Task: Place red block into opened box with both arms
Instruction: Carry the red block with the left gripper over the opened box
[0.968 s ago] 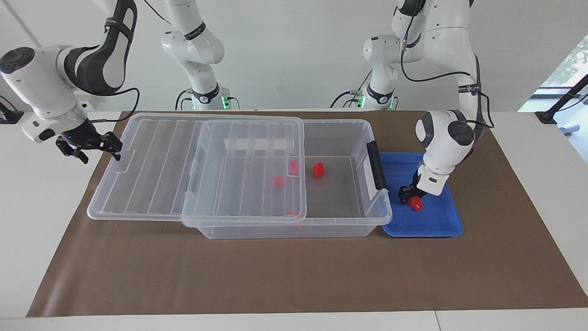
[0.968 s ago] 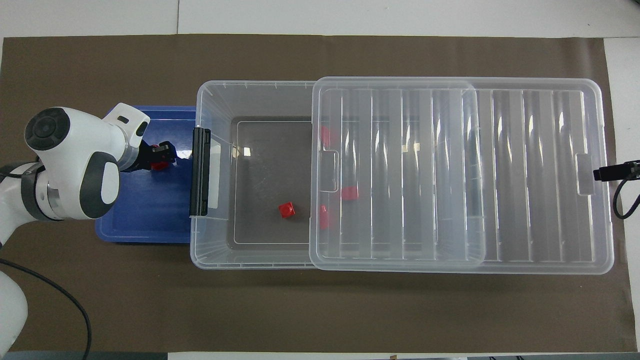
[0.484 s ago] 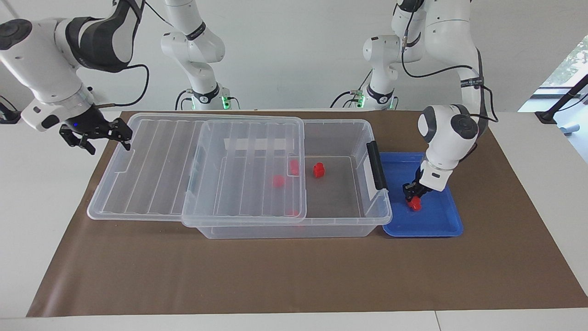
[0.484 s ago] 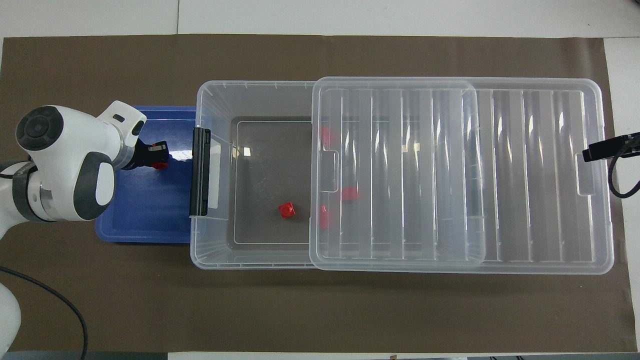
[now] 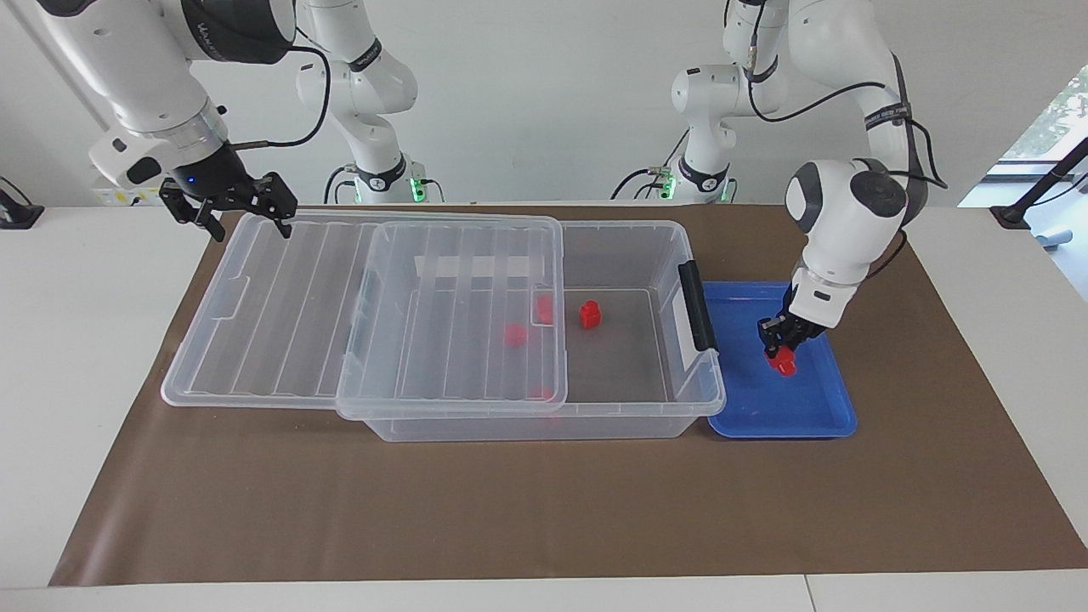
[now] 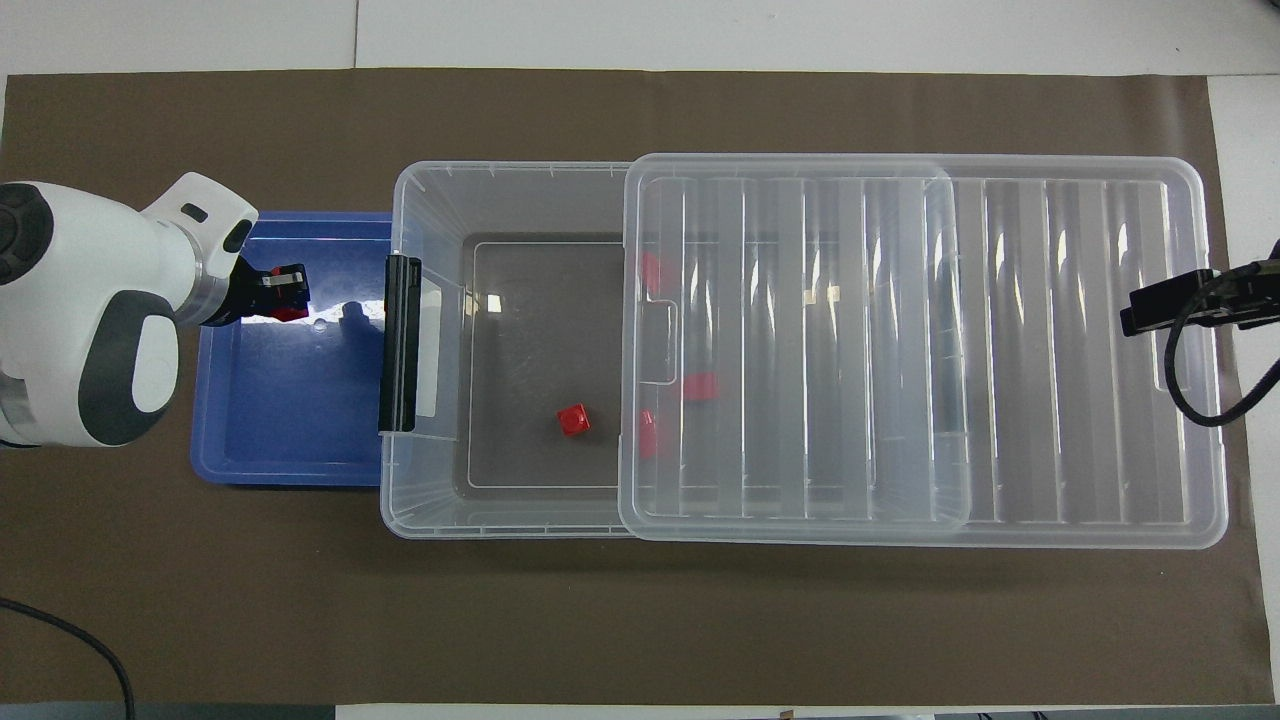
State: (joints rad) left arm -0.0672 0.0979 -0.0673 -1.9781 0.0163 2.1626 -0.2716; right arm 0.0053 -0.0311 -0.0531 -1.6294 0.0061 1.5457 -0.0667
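Note:
My left gripper (image 5: 780, 350) is shut on a red block (image 5: 783, 365) and holds it a little above the blue tray (image 5: 816, 412). From overhead the held red block (image 6: 291, 313) shows just under the left gripper (image 6: 287, 292). The box (image 5: 680, 412) is a clear bin whose ribbed lid (image 5: 289, 306) is slid toward the right arm's end, leaving the tray end uncovered. One red block (image 5: 590, 314) lies on the uncovered box floor, and others show through the lid. My right gripper (image 5: 242, 219) hangs open over the middle of the lid's outer end, holding nothing.
The blue tray (image 6: 290, 440) sits against the box's black latch (image 6: 400, 345) at the left arm's end. A brown mat (image 5: 544, 510) covers the table under everything. The lid overhangs the box toward the right arm's end.
The left gripper shut on the red block and raised it off the tray. The right gripper rose and swung from beside the lid's end to over the middle of that end.

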